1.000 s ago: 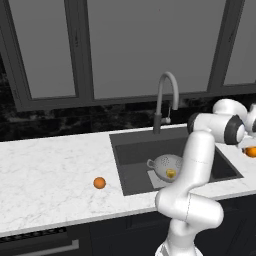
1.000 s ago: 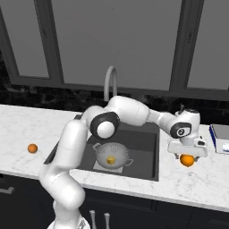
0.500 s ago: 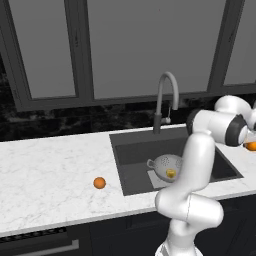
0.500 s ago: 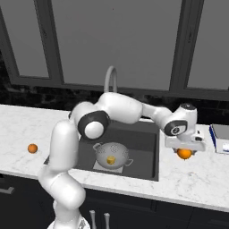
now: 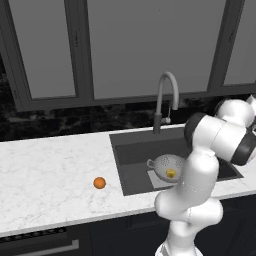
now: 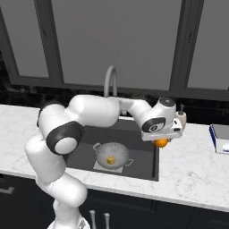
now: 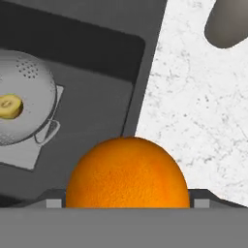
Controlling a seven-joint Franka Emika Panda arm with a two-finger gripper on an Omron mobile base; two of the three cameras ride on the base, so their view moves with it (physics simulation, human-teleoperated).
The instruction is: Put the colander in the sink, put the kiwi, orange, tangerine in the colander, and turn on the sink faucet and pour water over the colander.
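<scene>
The colander [image 6: 112, 156] sits upright on the floor of the sink [image 6: 143, 163], on the lighter square patch, with the kiwi [image 6: 110, 159] lying inside it. My tool [image 6: 162, 139] hangs just past the sink's right rim and pinches an orange fruit [image 6: 161, 142] between its tips; from the hand view that fruit [image 7: 127, 173] sits right in front of the lens, over the line where the basin meets the white marble surface [image 7: 203, 111]. A second, smaller orange ball [image 5: 99, 183] rests on the surface well to the left of the sink, apart from everything else. The sink faucet [image 5: 165, 98] stands behind the basin, its spout arched over it. A beige soap bottle [image 6: 180, 117] stands just behind my tool.
</scene>
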